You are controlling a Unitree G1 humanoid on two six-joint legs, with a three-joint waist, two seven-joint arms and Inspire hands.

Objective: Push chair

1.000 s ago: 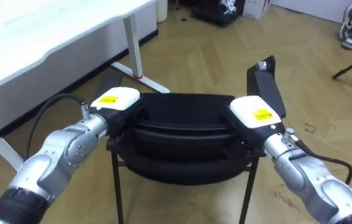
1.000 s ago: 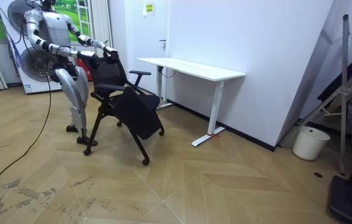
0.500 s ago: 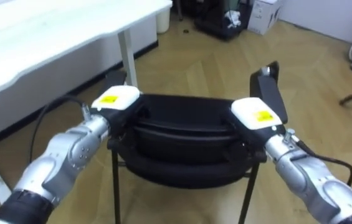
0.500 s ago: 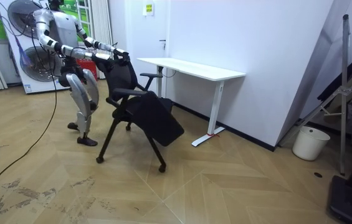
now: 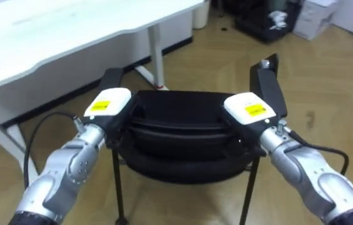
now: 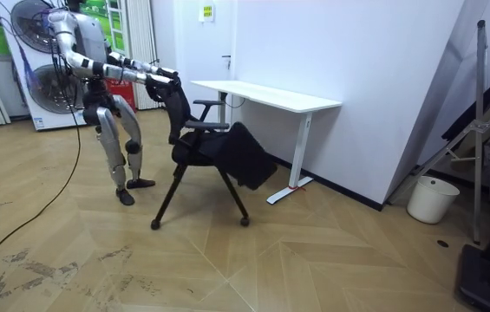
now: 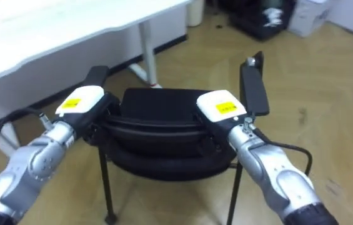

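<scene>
The left robot hand [image 5: 107, 105] and right robot hand [image 5: 249, 110] sit on the black chair's [image 5: 182, 122] backrest top; whether they grip it cannot be told. A white surface [image 5: 70, 31] stands beyond.

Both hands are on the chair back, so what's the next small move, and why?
Probably one short push forward, angled slightly to the robot's left. The left hand and right hand rest on the chair along the top of its backrest. The white desk lies ahead on the left, and the chair is not yet under it.
</scene>
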